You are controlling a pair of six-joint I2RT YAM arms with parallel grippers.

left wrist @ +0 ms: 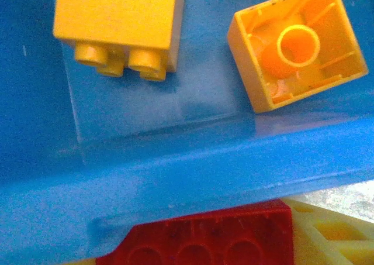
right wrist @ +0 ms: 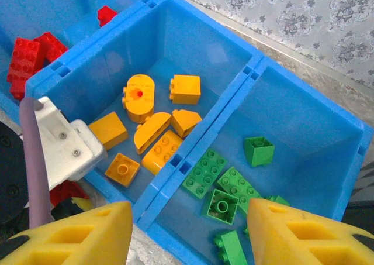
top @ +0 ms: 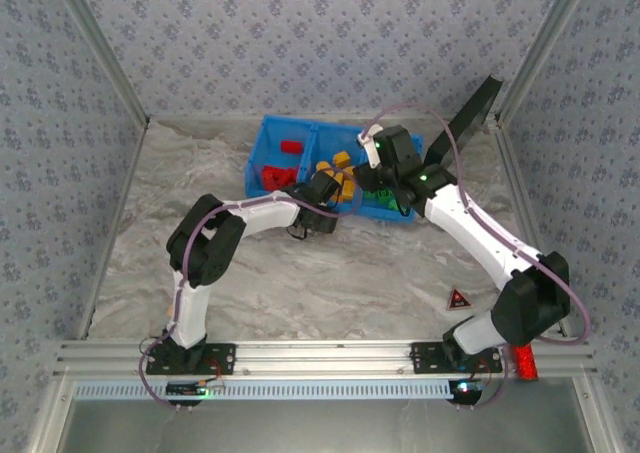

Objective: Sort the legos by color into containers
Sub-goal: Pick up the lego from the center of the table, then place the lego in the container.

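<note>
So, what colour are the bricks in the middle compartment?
Yellow-orange bricks; right wrist view shows them best.

Left arm [top: 262, 213], right arm [top: 470, 223] outstretched; right gripper [right wrist: 190, 212] jaws apart.

Bin [right wrist: 193, 48]: bright blue all over. Below the right gripper [right wrist: 190, 224], between its yellow fingers [right wrist: 87, 241]: green legos [right wrist: 225, 186]. Left of that gripper: yellow-orange legos [right wrist: 155, 124], and one rounded piece [right wrist: 138, 93] has a red dot in the middle. Further left: red legos [right wrist: 29, 57]. Left gripper [left wrist: 201, 247]: yellow finger [left wrist: 327, 236], with a red lego [left wrist: 175, 236] between the fingers. Arms [top: 470, 223]: white with black joints. Cable [right wrist: 32, 159]: mauve. Surface [top: 300, 273]: grey-white marbling. Walls [top: 300, 33]: pale blue-grey with a small repeating floral print. Behind the right gripper, near its arm's base: triangular marker [top: 459, 299] red with a dark centre, cylinder [top: 524, 361] red. Panel [top: 475, 108]: black.
</note>
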